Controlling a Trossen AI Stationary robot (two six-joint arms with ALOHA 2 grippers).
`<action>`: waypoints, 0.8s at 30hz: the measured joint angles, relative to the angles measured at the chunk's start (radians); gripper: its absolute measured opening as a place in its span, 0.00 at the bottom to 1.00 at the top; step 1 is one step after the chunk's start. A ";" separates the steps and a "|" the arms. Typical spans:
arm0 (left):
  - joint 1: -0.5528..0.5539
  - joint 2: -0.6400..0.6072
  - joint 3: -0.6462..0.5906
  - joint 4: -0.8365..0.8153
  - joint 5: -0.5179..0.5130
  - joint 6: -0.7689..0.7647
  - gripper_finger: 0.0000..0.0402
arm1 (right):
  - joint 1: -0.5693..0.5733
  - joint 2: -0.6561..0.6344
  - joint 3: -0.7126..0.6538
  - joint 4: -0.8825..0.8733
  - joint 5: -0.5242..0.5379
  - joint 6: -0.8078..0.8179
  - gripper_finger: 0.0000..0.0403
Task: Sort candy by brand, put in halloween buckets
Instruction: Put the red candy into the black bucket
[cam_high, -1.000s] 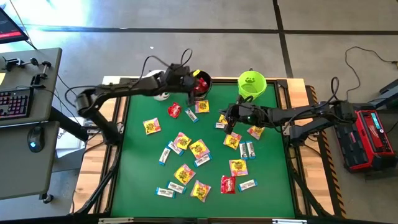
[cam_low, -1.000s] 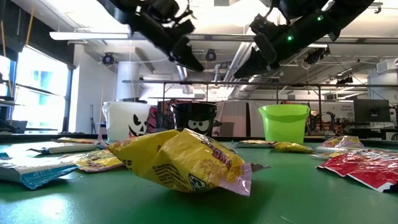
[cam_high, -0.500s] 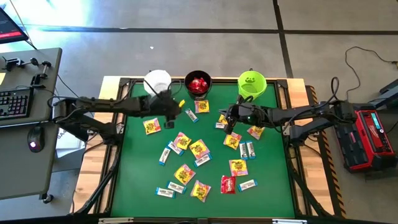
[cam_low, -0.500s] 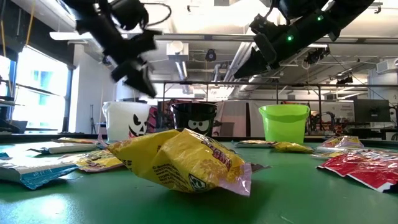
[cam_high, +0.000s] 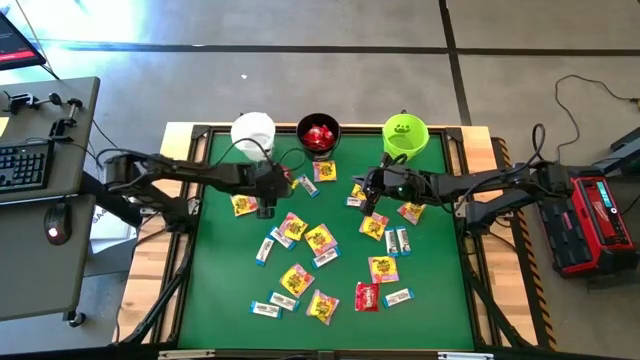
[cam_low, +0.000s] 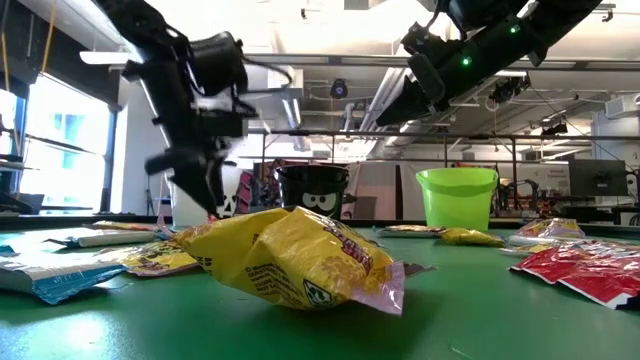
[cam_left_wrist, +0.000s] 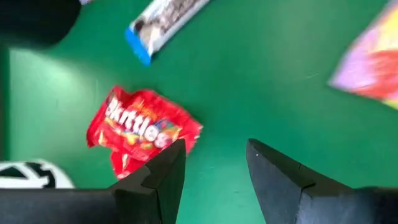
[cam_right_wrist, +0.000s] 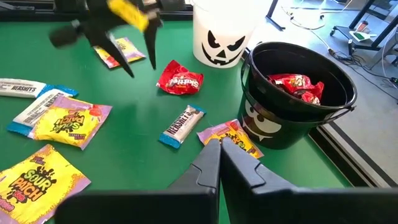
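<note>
The green bench (cam_high: 430, 270) has a pale wooden border and stands on a grey floor (cam_high: 300, 80) crossed by dark seams. At nine o'clock from it stands a grey desk (cam_high: 45, 250) carrying a black keyboard (cam_high: 22, 166) and a black mouse (cam_high: 56, 232) with a small red light. At three o'clock a red and black case (cam_high: 592, 224) lies on the floor, cables trailing from it. Beyond the bench, ceiling pipes (cam_low: 330, 75) and a bright window (cam_low: 60, 150) show.
</note>
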 joint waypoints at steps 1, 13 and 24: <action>0.000 0.021 0.000 0.011 -0.034 -0.001 0.41 | 0.000 0.000 0.000 0.000 0.000 0.000 0.00; 0.008 0.126 0.001 0.100 -0.090 -0.027 0.40 | 0.000 0.000 0.000 -0.001 0.000 0.000 0.00; 0.027 0.152 0.002 0.126 -0.100 -0.019 0.07 | 0.000 0.000 0.000 -0.001 0.001 0.000 0.00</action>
